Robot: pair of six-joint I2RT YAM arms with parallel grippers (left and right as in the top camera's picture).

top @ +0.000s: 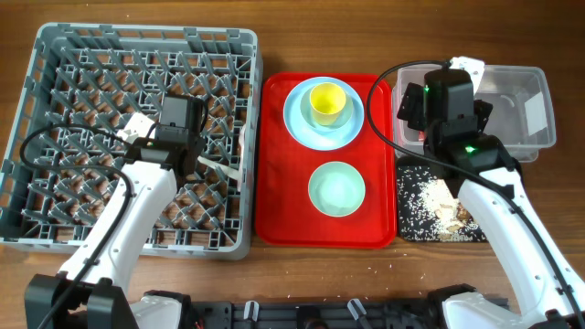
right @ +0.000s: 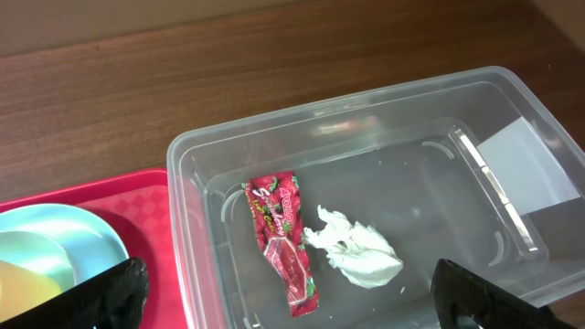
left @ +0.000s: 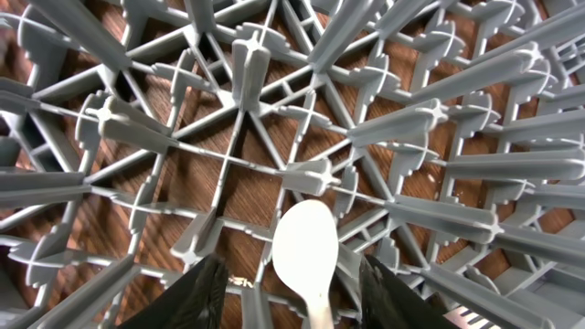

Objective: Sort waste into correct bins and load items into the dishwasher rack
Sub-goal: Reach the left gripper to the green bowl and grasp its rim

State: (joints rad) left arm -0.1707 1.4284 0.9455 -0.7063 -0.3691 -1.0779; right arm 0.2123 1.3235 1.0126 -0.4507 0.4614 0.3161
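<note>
My left gripper (top: 180,123) is over the grey dishwasher rack (top: 137,35). In the left wrist view its fingers (left: 294,292) are open, and the white spoon (left: 306,247) lies between them on the rack pegs (left: 247,55), touching neither finger. My right gripper (top: 448,96) hangs open and empty (right: 292,297) over the clear tub (right: 366,100). The tub holds the red-and-white wrapper (right: 283,238) and the white tissue (right: 356,251). The black tray (top: 411,228) holds rice-like crumbs and beige chunks (top: 439,203).
The red tray (top: 274,183) in the middle carries the pale blue plate (top: 297,123) with the yellow cup (top: 327,100) on it, and the mint-green bowl (top: 336,187). A white utensil (top: 224,166) lies in the rack right of my left gripper. The clear tub (top: 530,110) stands behind the black tray.
</note>
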